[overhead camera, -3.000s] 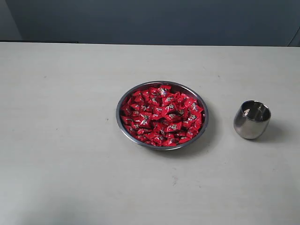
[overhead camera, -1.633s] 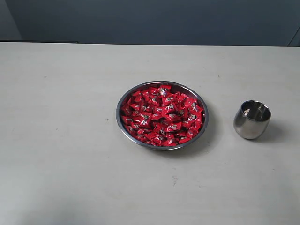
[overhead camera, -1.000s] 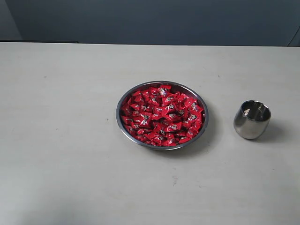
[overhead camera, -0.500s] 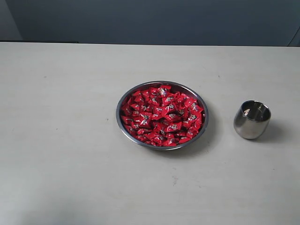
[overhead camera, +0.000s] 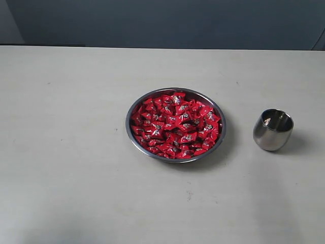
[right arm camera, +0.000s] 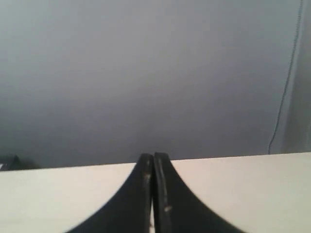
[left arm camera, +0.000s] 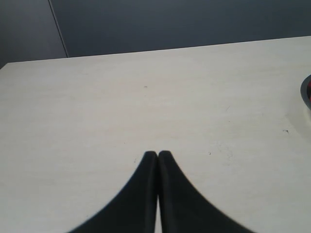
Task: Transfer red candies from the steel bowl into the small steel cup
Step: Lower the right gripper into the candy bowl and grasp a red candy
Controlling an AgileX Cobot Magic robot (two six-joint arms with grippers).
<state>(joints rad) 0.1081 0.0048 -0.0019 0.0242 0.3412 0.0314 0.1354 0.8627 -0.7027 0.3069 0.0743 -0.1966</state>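
Observation:
The steel bowl [overhead camera: 133, 136] sits in the middle of the table, heaped with shiny red candies [overhead camera: 175, 124]. To its right stands the small steel cup [overhead camera: 273, 129], upright. Neither gripper shows in the exterior view. In the left wrist view my left gripper [left arm camera: 158, 154] is shut with nothing between its black fingers, over bare table; a sliver of the bowl's rim [left arm camera: 306, 91] shows at the frame's edge. In the right wrist view my right gripper [right arm camera: 153, 156] is shut and empty, pointing across the table at a grey wall.
The pale table [overhead camera: 71, 152] stretches around the bowl and cup, with a dark wall [overhead camera: 162, 23] behind its far edge. A thin cable [right arm camera: 286, 77] hangs down the wall in the right wrist view.

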